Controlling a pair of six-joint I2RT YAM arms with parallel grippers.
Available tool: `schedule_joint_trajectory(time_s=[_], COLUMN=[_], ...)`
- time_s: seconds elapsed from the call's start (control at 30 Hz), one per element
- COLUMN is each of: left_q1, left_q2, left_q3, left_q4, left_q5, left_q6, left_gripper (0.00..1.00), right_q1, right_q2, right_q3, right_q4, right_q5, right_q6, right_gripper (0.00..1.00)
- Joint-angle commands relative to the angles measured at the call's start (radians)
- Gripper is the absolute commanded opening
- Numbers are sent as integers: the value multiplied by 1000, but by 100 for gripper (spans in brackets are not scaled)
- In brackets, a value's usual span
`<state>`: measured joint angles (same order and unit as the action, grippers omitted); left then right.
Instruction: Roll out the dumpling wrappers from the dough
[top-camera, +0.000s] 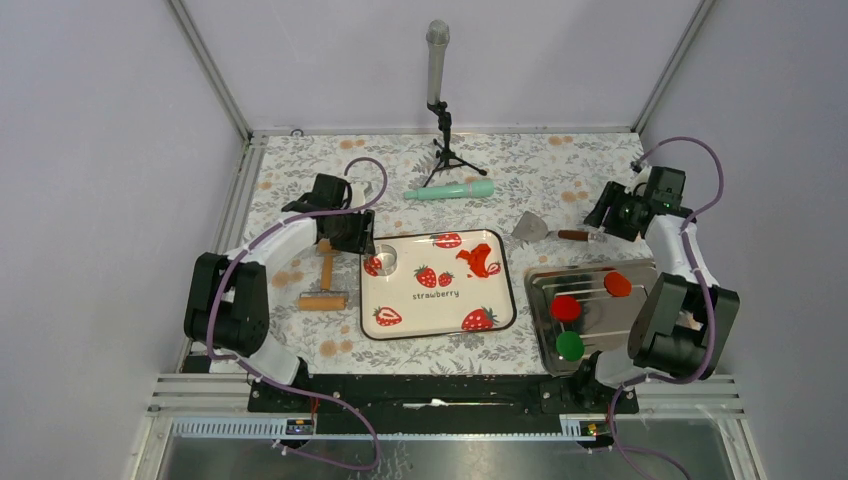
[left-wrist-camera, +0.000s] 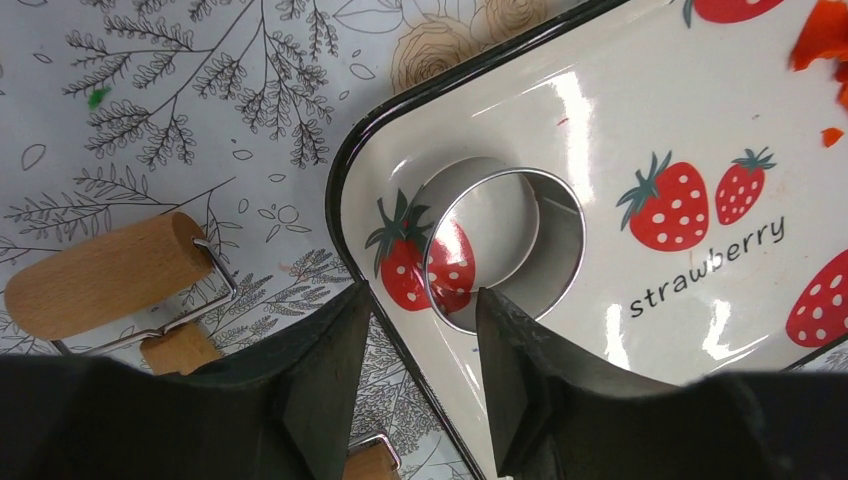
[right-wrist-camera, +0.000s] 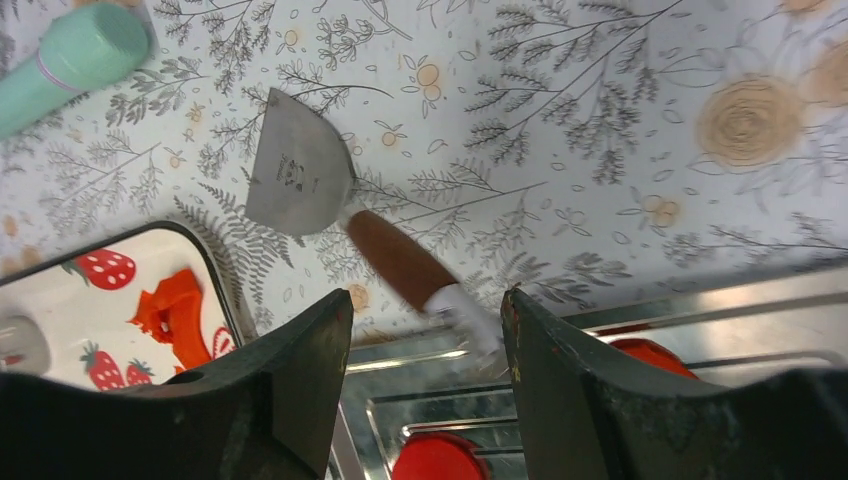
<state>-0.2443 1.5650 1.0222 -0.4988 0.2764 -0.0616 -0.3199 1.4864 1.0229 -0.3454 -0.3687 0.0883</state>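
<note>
The dough (top-camera: 478, 262) is a ragged orange-red scrap on the strawberry tray (top-camera: 440, 320), right of centre. It also shows in the right wrist view (right-wrist-camera: 175, 315) and at the top right corner of the left wrist view (left-wrist-camera: 825, 30). One dumpling wrapper (top-camera: 617, 284), a thin round orange-red disc, lies on the metal tray (top-camera: 600, 325) and shows partly in the right wrist view (right-wrist-camera: 655, 355). The metal ring cutter (top-camera: 385, 260) stands on the strawberry tray's left end. My left gripper (top-camera: 350, 238) is open and empty, just short of the cutter (left-wrist-camera: 505, 245). My right gripper (top-camera: 605, 215) is open and empty above the scraper's handle (right-wrist-camera: 400, 260).
A crimson disc (top-camera: 566, 307) and a green disc (top-camera: 570, 346) lie on the metal tray. A wooden roller (top-camera: 325, 287) lies left of the strawberry tray. A metal scraper (top-camera: 545, 231), a mint rolling pin (top-camera: 450, 190) and a microphone on a tripod (top-camera: 438, 60) are further back.
</note>
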Motion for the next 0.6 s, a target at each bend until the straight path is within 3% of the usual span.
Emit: schedule_joint_trajectory(time_s=[0.0,0.27,0.57], left_q1=[-12,-34,-48], left_q2=[6,35,82], left_q3=[41,19,52], left_q4=[22,15,5], left_q5=[-19,-25,-90], left_q6=[13,9,20], left_gripper=[49,46,45], right_q1=[4,5,5], right_q2=[-103,-271,-313], right_q3=[89,9,-70], right_q4=[-111,-107,-105], right_q5=[75,-50,-125], right_q6=[-124,-94,-15], right_gripper=[64,64,63])
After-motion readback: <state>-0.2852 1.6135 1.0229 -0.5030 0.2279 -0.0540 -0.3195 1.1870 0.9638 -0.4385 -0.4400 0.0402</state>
